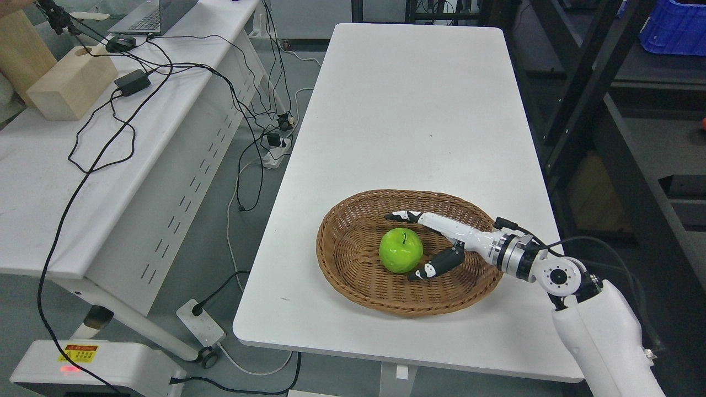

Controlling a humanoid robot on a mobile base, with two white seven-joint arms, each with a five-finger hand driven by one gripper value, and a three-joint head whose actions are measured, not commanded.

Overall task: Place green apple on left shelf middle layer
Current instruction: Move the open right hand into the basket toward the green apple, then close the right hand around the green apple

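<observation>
- A lab or robotics test room, not a home.
- Plain white tabletop [408,110] on a grey floor.
- A side desk [83,182] carries a laptop [151,15] and a power adapter [132,82], with black cables [99,160] trailing down to power strips [201,322].
- Dark metal shelving [584,82] holds a blue plastic crate [675,27].

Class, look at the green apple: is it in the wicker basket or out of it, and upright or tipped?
In and upright. The green apple sits on the floor of the wicker basket, its stem pointing up.
</observation>
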